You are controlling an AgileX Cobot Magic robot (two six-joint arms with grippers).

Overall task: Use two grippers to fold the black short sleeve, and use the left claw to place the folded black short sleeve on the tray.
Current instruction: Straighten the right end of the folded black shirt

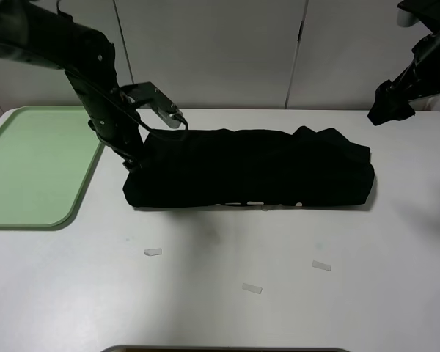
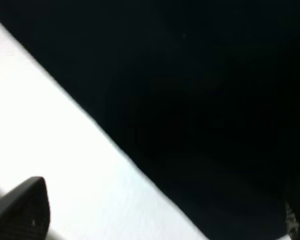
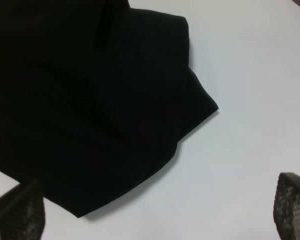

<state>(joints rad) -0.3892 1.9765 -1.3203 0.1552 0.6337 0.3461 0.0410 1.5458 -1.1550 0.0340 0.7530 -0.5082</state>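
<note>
Left claw (image 1: 131, 164): above the tray-side end of the black short sleeve (image 1: 257, 172), tips raised well over the cloth edge. The left wrist view shows one finger (image 2: 25, 210) over bare table (image 1: 205, 315). A faint meshed tip (image 2: 290, 220), likely the other finger, sits over the fabric. Fingers look spread wide, with the shirt's edge running between them. No cloth visibly pinched, but that view is blurred and mostly black.

Shirt: folded into one long band, flat on the white table, running lengthwise away from the tray (image 1: 29, 169). Its closest end is near the tray's right rim but apart from it, with a strip of table between. Nothing of it is on the tray. A few pale bits of lettering (image 1: 238, 203) show along its front edge.

Right gripper (image 1: 391, 110): well apart from the tray, past the shirt's far end and raised off the table, not touching the cloth. In the right wrist view, both fingers (image 3: 15, 212) (image 3: 292, 207) are wide apart with nothing between them. The shirt's far corner and bare table lie below.

Three small white paper strips lie on the table, out from the tray's near right corner and in front of the shirt: one (image 1: 152, 252) closest to the tray, one (image 1: 251, 288) further out, one (image 1: 321, 265) furthest.
</note>
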